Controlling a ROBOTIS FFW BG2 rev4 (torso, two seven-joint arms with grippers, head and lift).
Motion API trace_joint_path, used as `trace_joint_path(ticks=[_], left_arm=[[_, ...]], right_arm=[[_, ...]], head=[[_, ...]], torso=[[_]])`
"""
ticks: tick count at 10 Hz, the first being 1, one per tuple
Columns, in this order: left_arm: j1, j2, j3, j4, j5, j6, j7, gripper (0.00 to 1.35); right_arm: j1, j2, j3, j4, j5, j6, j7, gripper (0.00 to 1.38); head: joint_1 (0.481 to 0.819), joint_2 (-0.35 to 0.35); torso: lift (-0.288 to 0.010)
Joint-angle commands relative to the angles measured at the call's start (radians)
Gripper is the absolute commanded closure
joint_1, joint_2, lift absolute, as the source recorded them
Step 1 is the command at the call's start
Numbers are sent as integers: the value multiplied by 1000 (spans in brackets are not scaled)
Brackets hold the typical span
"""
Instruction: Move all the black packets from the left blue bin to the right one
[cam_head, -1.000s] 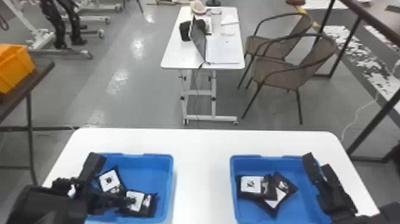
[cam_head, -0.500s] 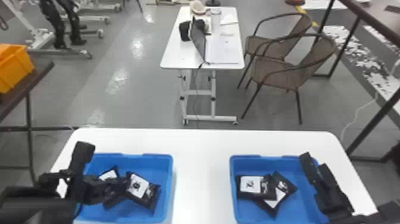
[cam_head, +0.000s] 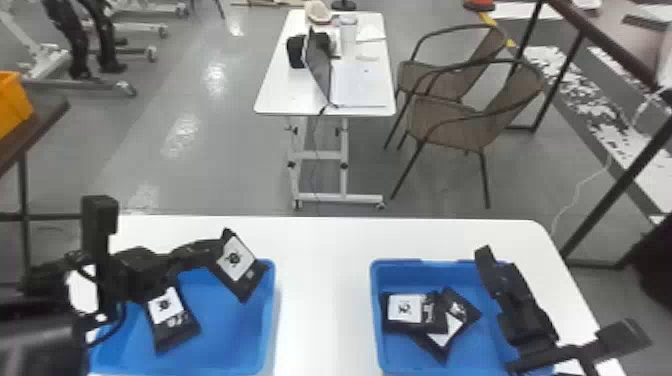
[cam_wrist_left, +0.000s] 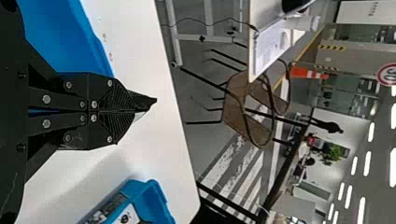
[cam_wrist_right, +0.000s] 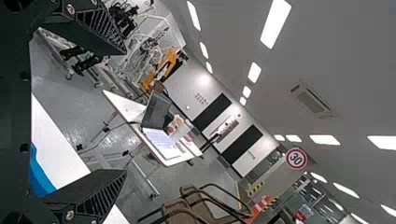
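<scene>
My left gripper (cam_head: 220, 246) is shut on a black packet (cam_head: 239, 266) with a white label, held tilted above the right part of the left blue bin (cam_head: 268, 310). In the left wrist view the gripper (cam_wrist_left: 135, 111) has its fingers together, a dark corner of the packet (cam_wrist_left: 145, 100) poking out past them. Another black packet (cam_head: 172, 320) lies in the left bin. Two overlapping black packets (cam_head: 417, 312) rest in the right blue bin (cam_head: 376, 320). My right gripper (cam_head: 505, 295) is over that bin's right side; in the right wrist view the gripper (cam_wrist_right: 122, 109) has its fingers wide apart.
Both bins stand on a white table (cam_head: 322, 300), with a strip of tabletop between them. Beyond it are a small white desk (cam_head: 290, 95) with a laptop, and brown chairs (cam_head: 450, 120). An orange bin (cam_head: 12, 102) sits at the far left.
The left gripper has risen from inside the left bin and moved away from the robot and rightward, lifting a packet. The other packet there is now uncovered. The right arm has barely moved.
</scene>
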Motion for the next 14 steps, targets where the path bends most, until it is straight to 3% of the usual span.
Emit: trace_joint_path(ticks=[1,3,7,8,9,13,14], left_arm=[[-17,1,-10,-14,89,-32,16,1130],[-33,18,-42,-17,118,-25,23,1130],[-13,8,-30,-30,129,37,37,1127],[5,13,-27,-30,128,89,49,1004],[31,1,-10,-30,141,106,80,788],[91,-31,39,-32,85,216,144,633],[92,-31,48,-30,74,257,146,492]], right_arm=[[-7,1,31,2,-30,11,5,108],[-24,1,57,17,-43,15,21,113],[-19,1,55,17,-48,17,22,113],[-19,1,57,17,-50,23,22,113],[-18,1,55,17,-53,23,22,113],[-13,1,55,17,-70,23,22,113],[-13,1,55,19,-70,26,22,113]], head=[[695,-15],[695,-10],[695,-6],[695,-6],[695,-1],[695,28],[695,39]], torso=[[0],[0],[0],[0],[0],[0],[0]])
